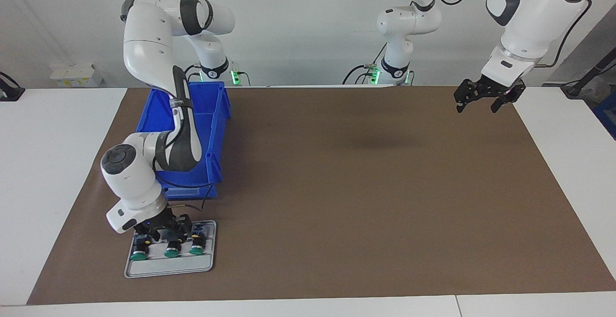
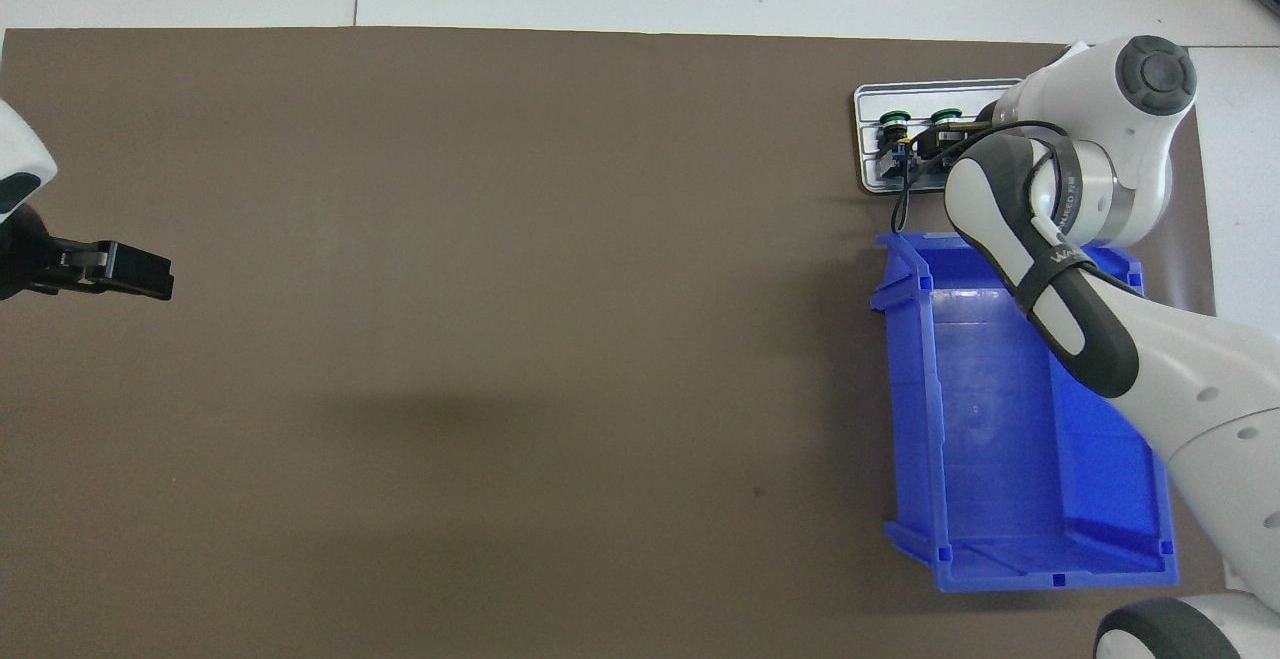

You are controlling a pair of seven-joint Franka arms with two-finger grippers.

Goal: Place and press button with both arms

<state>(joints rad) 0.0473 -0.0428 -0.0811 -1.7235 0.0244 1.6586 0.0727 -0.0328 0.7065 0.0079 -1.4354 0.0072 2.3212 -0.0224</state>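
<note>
Pickup is the step in hand: right gripper (image 1: pixel 166 230), jaws narrowing around one of three buttons (image 1: pixel 172 248) on the grey tray (image 1: pixel 168 268) beside the blue bin (image 1: pixel 211 115), needs a firm clasp before lifting, while left gripper (image 1: pixel 487 98) waits, jaws released.

- A robotics lab is indicated.
- Two white arms (image 1: pixel 154 57) are mounted at a white table (image 1: pixel 48 163).
- The table is covered by a brown mat (image 1: pixel 361 187).
- A blue bin (image 2: pixel 1000 439) and a tray (image 1: pixel 168 269) are set on the mat.
</note>
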